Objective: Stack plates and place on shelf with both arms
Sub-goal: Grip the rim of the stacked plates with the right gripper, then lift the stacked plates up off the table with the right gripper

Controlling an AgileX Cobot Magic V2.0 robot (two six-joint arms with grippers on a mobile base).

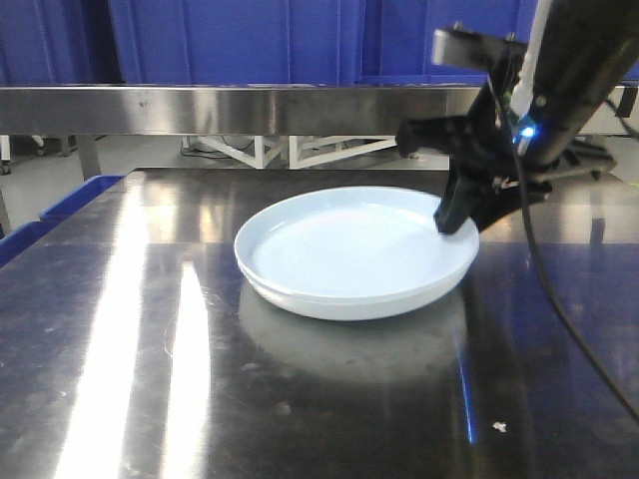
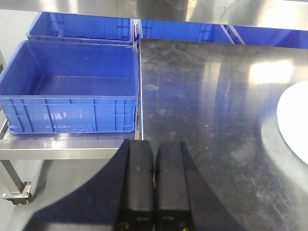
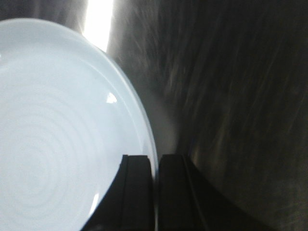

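Note:
One pale bluish-white plate sits in the middle of the steel table [image 1: 150, 379]. My right gripper [image 1: 457, 218] comes down from the upper right and grips the plate's right rim. In the right wrist view, the rim [image 3: 144, 125] runs between the shut fingers of that gripper [image 3: 156, 161]. My left gripper [image 2: 154, 159] is shut on nothing, hovering over the table's left edge. A slice of plate [image 2: 296, 120] shows far to its right.
A stainless shelf rail [image 1: 200, 108] crosses behind the table, with blue bins [image 1: 250, 40] above it. Open blue crates [image 2: 72, 91] stand on a lower cart left of the table. A black cable [image 1: 559, 309] trails from the right arm across the table's right side.

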